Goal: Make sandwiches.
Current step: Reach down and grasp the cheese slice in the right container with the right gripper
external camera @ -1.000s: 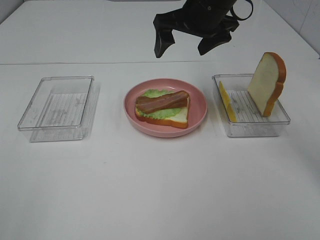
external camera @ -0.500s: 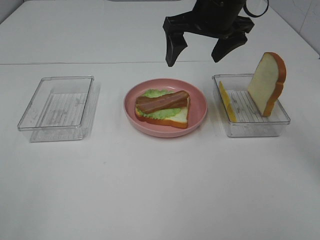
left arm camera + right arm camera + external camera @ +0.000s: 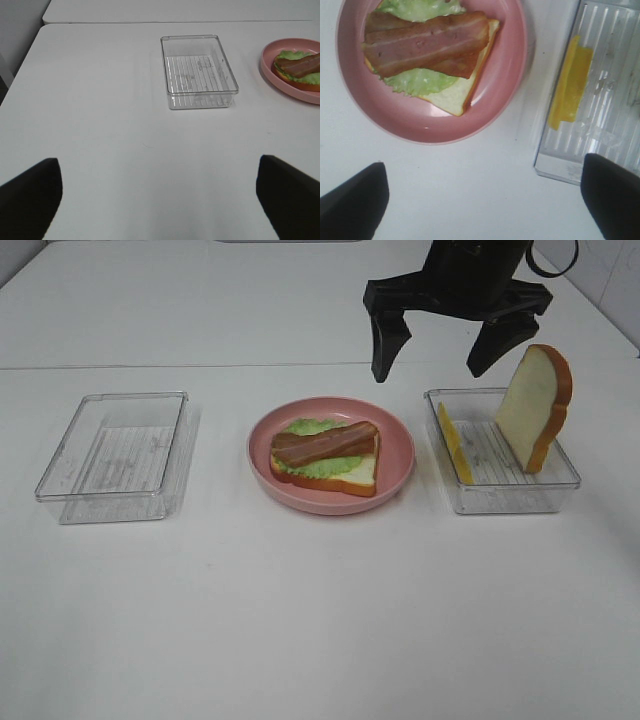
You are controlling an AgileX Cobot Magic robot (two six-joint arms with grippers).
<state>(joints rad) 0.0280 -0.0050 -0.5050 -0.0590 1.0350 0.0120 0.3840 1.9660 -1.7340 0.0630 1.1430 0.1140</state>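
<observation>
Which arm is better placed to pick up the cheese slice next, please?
Right: the right hand hovers open by the tray holding the cheese slice; the left hand is away beyond the other tray.

Table top [image 3: 300, 620] matt white, smooth; plate [image 3: 400, 455] glossy pink plastic; 9 o'clock tray [image 3: 110, 508] and 3 o'clock tray [image 3: 505, 498] beside it clear shiny plastic, ribbed floors; bacon [image 3: 325, 443] faintly sheened, lettuce [image 3: 305, 426] ruffled, matt; upright bread slice [image 3: 528, 405] and cheese [image 3: 455, 445] smooth, dull.
</observation>
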